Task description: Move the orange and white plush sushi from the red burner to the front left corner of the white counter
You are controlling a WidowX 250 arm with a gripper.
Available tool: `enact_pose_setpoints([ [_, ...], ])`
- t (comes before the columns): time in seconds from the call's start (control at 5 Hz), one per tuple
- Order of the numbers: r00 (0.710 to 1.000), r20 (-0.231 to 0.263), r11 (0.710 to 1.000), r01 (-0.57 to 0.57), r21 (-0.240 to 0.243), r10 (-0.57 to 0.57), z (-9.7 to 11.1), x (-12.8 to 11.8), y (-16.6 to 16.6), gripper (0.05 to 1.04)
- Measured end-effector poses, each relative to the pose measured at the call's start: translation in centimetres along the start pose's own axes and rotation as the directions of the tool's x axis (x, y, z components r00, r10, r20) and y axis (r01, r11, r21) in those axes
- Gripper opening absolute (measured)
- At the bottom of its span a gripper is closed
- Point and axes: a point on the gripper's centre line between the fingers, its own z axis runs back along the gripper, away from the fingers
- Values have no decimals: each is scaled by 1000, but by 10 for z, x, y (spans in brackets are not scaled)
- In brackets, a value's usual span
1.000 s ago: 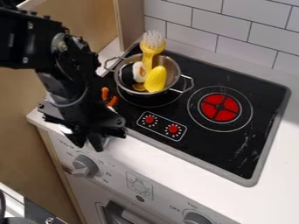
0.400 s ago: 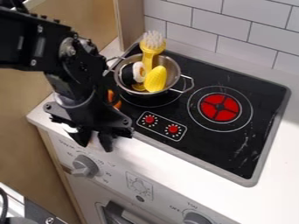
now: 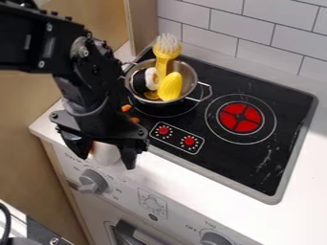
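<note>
Camera view: the gripper (image 3: pixel 106 161) hangs over the counter's front-left edge (image 3: pixel 59 136), its 2 fingers spread apart, pincer released. Between them shows a white object (image 3: pixel 106 153), partly hidden; contact can't be told. Just behind the gripper, 2 orange pieces (image 3: pixel 126 108) lie beside the metal pot (image 3: pixel 190 78). It stands on the black stovetop (image 3: pixel 256 160), holding 1 yellow brush (image 3: pixel 165 56), 1 yellow corn cob (image 3: pixel 170 86) and 1 black-and-white roll (image 3: pixel 150 78). To its right is 1 red burner (image 3: pixel 246 123).
</note>
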Motion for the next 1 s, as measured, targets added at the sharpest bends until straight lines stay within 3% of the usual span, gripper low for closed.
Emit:
enact_pose_setpoints([
  [0.4,1000,-18,1000,-3,27,4,17,4,-7,999],
  [0.6,999,-42,1000,-19,7,20,38,9,-13,999],
  [1.0,995,-84,998,-61,16,62,77,20,-41,999],
])
